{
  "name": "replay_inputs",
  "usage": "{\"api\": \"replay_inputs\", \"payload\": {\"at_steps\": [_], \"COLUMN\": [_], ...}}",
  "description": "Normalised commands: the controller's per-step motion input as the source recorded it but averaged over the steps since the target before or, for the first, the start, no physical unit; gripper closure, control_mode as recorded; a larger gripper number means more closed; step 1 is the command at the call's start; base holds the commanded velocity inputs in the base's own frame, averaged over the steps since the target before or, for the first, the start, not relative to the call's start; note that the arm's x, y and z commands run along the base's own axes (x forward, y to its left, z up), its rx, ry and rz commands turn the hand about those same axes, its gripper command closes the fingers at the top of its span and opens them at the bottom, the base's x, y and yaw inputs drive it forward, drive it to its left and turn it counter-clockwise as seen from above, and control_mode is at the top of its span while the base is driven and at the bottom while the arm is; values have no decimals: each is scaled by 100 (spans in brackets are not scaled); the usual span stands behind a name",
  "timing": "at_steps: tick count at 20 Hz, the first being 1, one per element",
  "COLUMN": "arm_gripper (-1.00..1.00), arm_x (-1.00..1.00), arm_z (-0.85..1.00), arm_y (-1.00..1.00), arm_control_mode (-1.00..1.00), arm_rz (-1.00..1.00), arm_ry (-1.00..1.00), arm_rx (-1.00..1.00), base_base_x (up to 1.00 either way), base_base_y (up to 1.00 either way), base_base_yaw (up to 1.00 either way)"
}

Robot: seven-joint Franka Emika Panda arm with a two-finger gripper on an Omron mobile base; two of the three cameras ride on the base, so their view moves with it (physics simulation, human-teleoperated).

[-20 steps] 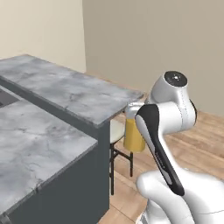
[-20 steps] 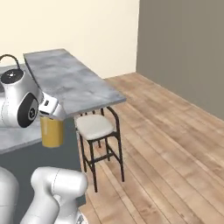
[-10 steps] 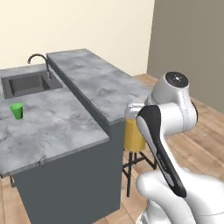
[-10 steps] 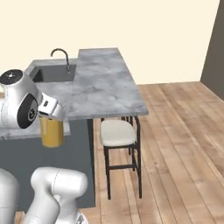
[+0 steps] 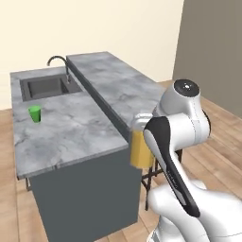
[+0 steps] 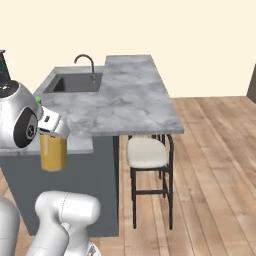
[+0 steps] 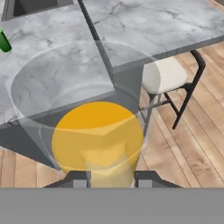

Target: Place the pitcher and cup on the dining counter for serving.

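My gripper (image 7: pixel 107 177) is shut on the pitcher (image 7: pixel 98 135), a clear glass one with orange juice, seen from above in the hand view. The pitcher (image 5: pixel 140 149) hangs in the air beside the near end of the island, below the gripper (image 6: pixel 52 125) and off the counter's edge. The pitcher (image 6: pixel 53 152) is upright. The green cup (image 5: pixel 34 114) stands on the lower marble worktop near the sink; its edge shows at the hand view's left (image 7: pixel 4 43). The dining counter (image 5: pixel 118 90) (image 6: pixel 135 95) (image 7: pixel 166 26) runs along the worktop's right side, raised.
A sink (image 5: pixel 45 87) with a curved faucet (image 5: pixel 56 61) is set in the lower worktop (image 5: pixel 71 132). A white-cushioned dark-framed stool (image 6: pixel 146 152) (image 7: pixel 164 74) stands under the dining counter's overhang. Wooden floor (image 6: pixel 215 175) lies open to the right.
The whole scene has shifted in both base views: the base has moved, and the sink, faucet and cup have come into sight. The pitcher stays in the gripper.
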Motion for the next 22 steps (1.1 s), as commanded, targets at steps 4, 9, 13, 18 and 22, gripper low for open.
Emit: {"api": "replay_inputs", "payload": {"at_steps": [4,9,13,18,22], "arm_gripper": [100,100,100,100,100], "arm_x": [0,0,0,0,0], "arm_z": [0,0,0,0,0], "arm_y": [0,0,0,0,0], "arm_control_mode": [100,100,100,100,100], "arm_rz": [0,0,0,0,0], "arm_ry": [0,0,0,0,0], "arm_rx": [0,0,0,0,0], "base_base_x": [-11,13,89,98,60], "base_base_y": [-56,-43,-53,-1,32], "base_base_yaw": [27,30,22,1,2]}}
